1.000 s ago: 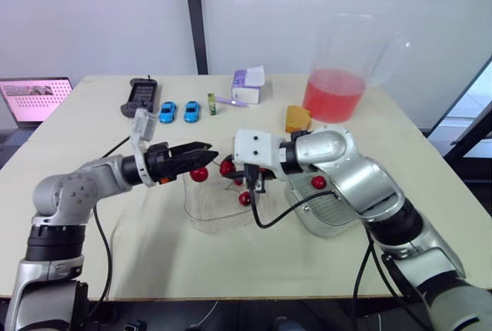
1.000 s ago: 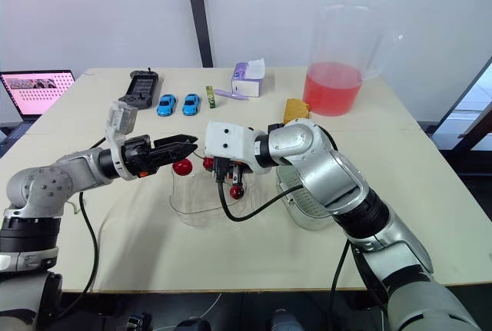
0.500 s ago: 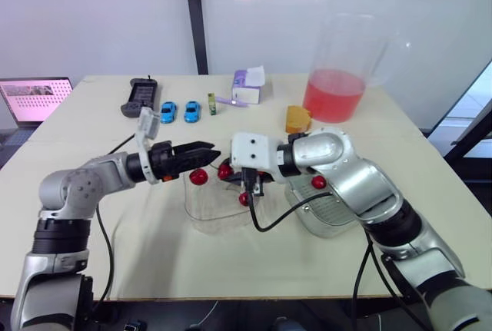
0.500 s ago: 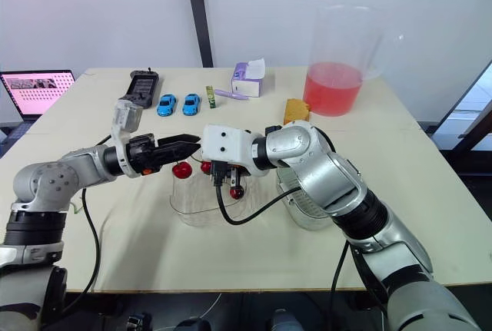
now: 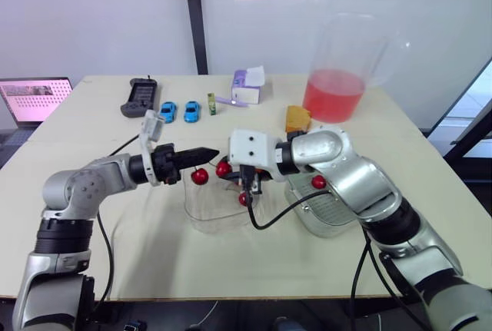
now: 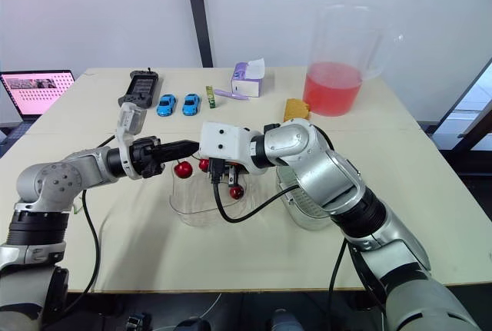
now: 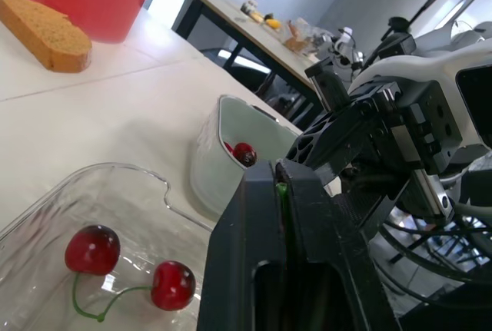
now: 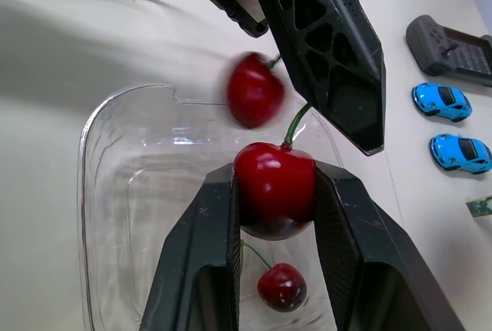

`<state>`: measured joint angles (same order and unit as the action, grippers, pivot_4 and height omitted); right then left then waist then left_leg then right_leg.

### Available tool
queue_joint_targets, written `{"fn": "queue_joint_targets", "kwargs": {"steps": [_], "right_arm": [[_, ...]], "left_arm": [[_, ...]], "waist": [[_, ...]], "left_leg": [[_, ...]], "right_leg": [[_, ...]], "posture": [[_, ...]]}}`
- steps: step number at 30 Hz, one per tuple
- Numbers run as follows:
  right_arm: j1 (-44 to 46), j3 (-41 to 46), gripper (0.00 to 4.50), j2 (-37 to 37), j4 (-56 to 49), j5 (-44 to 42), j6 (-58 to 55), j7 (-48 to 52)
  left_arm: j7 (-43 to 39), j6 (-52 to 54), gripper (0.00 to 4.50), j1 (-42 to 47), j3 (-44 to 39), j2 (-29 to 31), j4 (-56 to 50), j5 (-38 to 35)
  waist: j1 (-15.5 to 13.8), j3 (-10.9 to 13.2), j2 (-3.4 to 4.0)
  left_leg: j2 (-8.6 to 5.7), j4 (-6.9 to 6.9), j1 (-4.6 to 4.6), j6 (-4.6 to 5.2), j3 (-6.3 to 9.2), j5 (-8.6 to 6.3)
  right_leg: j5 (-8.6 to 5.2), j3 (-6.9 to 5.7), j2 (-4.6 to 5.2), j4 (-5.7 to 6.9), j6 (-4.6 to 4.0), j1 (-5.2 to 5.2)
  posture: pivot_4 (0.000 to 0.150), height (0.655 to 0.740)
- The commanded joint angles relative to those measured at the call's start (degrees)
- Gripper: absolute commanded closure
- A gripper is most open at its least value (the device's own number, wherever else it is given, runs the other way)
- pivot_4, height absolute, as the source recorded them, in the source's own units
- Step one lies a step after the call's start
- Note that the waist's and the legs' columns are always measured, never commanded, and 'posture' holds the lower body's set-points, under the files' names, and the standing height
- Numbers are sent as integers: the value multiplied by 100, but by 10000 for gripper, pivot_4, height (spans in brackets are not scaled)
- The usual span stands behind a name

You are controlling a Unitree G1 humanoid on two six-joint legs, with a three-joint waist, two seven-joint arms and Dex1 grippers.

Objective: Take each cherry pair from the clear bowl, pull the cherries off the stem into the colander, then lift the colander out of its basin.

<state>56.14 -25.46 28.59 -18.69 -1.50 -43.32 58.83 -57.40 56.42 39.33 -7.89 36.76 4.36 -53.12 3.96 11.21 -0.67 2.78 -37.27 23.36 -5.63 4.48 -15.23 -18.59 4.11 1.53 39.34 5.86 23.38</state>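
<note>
Red, soft cherry (image 8: 274,193) is clamped in your right gripper (image 8: 275,171), left gripper (image 5: 201,152) pinched shut on its thin stem (image 8: 296,121); pull steadily, don't squeeze harder.

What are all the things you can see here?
clear bowl: 1, see-through, table middle
held cherry pair: 2, red, above the bowl on one stem
bowl cherries: 2, red, inside the bowl
colander cherries: 2, red, inside the colander
colander: 1, pale, right of the bowl
pitcher: 1, clear with red drink, back right
orange block: 1, orange, beside the pitcher
tissue box: 1, purple and white, back middle
toy cars: 2, blue, back left
small pack: 1, green, beside the cars
controller: 1, black, left of the cars
laptop: 1, pink screen, far left
left claw: 1, black, pinching the stem
right claw: 1, black, squeezing one held cherry
</note>
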Motion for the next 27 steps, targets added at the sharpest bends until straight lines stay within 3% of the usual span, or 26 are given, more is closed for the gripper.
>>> {"fn": "queue_joint_targets", "kwargs": {"steps": [1,4,11,12,19,23,27], "right_arm": [[62,39,36471,46,-182,-73,64,18],[-32,-58,36471,149,-185,-24,121,76],[-43,-76,2518,409,-131,-160,-74,345],[-36,-63,786,444,-125,-184,-71,381],[280,767,786,612,189,-722,-863,379],[384,1808,786,986,219,-1752,-1916,709],[-61,2567,786,1588,-278,-2760,-2575,1063]], "left_arm": [[-56,32,44417,84,-140,27,-140,-70],[-31,80,44417,76,-205,10,-170,-134],[12,109,45000,52,-267,-37,-230,-169],[20,110,45000,49,-275,-49,-239,-168],[246,127,45000,97,-560,-260,-321,-441],[313,237,45000,122,-789,-252,-448,-735],[121,252,45000,69,-704,-60,-594,-708]], "waist": [[-1,0,0],[-2,0,0],[-1,0,0],[-1,0,0],[-18,0,0],[-61,0,0],[-121,0,0]], "left_leg": [[0,0,0,0,0,0],[0,0,0,0,0,0],[0,0,0,0,0,0],[0,0,0,0,0,0],[0,-3,1,0,0,0],[-2,-1,2,0,0,0],[-2,1,1,1,0,-1]], "right_leg": [[0,0,0,0,0,0],[0,0,0,0,0,0],[0,0,0,0,0,0],[0,0,0,0,0,0],[0,0,1,0,0,-1],[0,0,3,-2,0,-1],[0,-1,2,-8,0,-2]], "posture": [[1500,7400],[1500,7400],[1500,7400],[1500,7400],[1500,7400],[1500,7400],[1500,7400]]}}
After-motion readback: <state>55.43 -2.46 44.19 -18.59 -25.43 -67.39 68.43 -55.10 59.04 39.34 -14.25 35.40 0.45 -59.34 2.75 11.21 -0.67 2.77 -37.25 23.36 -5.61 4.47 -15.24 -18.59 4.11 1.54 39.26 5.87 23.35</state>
